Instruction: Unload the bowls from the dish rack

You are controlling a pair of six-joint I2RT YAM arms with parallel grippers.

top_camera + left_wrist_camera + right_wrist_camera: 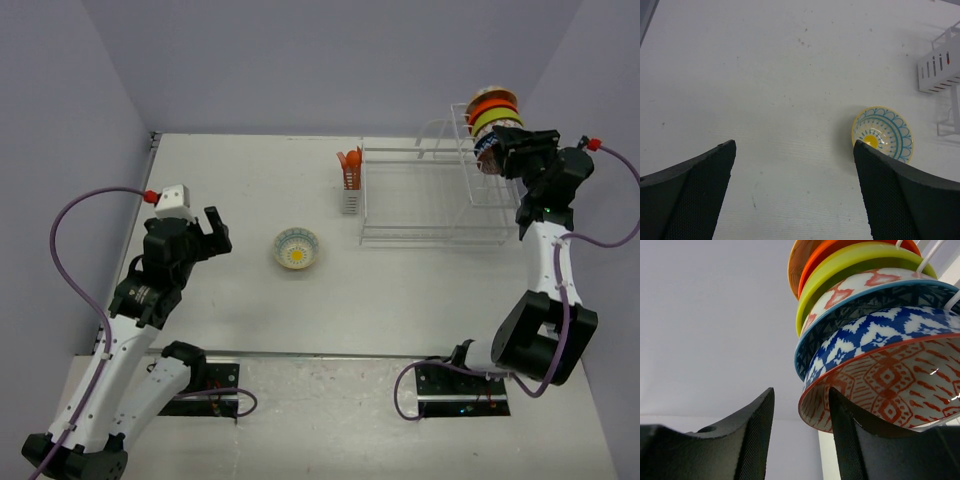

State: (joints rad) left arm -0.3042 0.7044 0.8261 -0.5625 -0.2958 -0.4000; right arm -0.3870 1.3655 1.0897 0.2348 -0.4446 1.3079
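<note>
Left gripper (794,150) spread above white table (400,300); cream bowl (297,248) there; lavender walls (300,60).

White table (300,320) – a few dark specks (802,42) on its surface – between pale lavender walls (60,100); an orange item (350,163) stands upright toward the far edge.

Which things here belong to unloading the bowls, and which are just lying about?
Job: large white wire dish rack; orange, lime-green and patterned round bowls slotted in it; cream round bowl with yellow centre, on the white table.
Lying about: small orange-and-white utensil caddy; thin purple cables.
</note>
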